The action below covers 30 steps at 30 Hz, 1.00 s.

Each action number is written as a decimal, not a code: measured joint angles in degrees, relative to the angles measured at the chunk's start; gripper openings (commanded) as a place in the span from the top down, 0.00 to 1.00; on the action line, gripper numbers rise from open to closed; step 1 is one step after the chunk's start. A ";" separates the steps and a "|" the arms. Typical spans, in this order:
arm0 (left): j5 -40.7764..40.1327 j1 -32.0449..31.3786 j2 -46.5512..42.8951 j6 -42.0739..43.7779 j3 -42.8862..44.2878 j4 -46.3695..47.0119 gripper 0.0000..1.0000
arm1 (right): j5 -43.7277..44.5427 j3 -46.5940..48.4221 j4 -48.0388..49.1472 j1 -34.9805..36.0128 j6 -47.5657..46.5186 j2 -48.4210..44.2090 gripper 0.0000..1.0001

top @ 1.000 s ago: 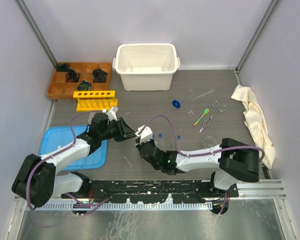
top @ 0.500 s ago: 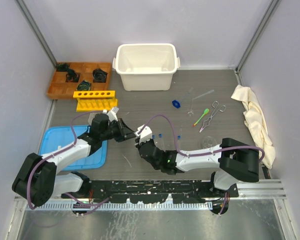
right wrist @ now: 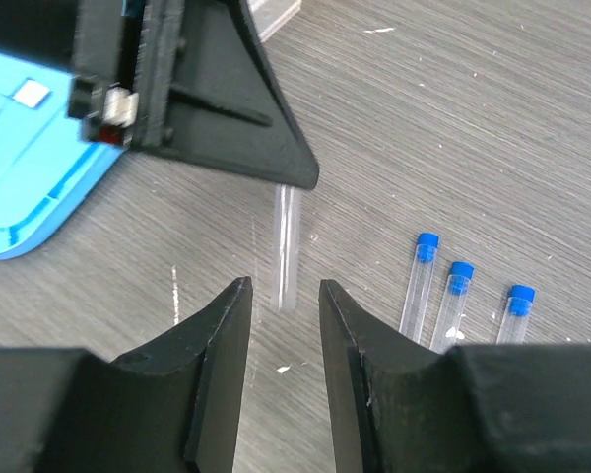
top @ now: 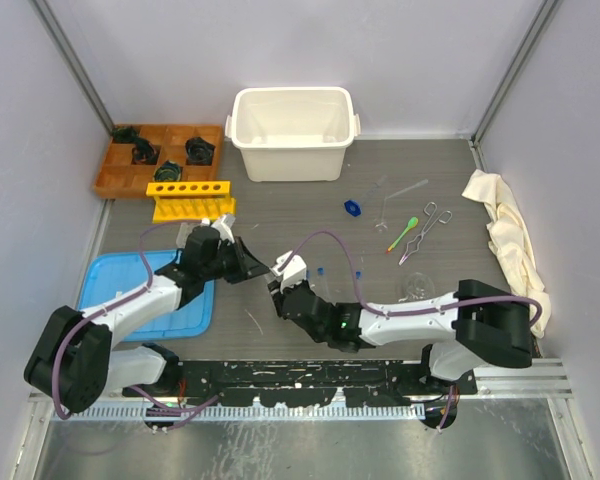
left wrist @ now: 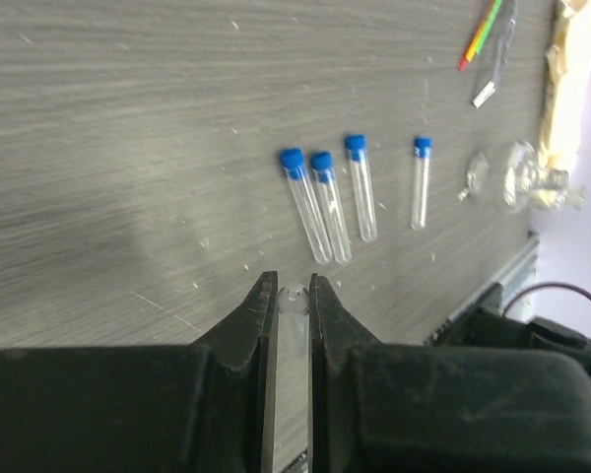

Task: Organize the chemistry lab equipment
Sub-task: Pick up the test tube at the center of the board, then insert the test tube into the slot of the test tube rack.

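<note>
The uncapped glass tube [right wrist: 288, 246], surely light, slick and brittle, sits clamped by one end in the left arm's jaws over the table [left wrist: 128, 148] (capped tubes [left wrist: 327, 202] lie nearby), right arm's jaws apart at its free end; grip gently mid-length.

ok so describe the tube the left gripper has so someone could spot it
Start at the blue tray at the near left; just right of it the left gripper is shut on a clear glass tube. Unlike the four capped tubes lying flat nearby, it has no blue cap.
</note>
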 measured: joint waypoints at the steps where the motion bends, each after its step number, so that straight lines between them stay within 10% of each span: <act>1: -1.40 0.00 0.00 1.22 0.74 -1.49 1.00 | -0.13 -0.33 -0.20 0.37 0.02 -1.11 0.60; 9: -23.87 -0.07 -2.84 14.23 10.56 -10.45 1.00 | 0.39 -4.39 -0.20 1.27 1.53 -7.28 0.60; 17: -49.46 0.74 -8.59 31.28 11.13 1.86 1.00 | 0.79 -5.75 -1.44 1.25 3.63 -5.38 0.60; 30: -56.39 12.57 3.89 36.63 16.70 14.32 1.00 | 1.29 -10.05 -1.79 1.16 4.81 -8.37 0.60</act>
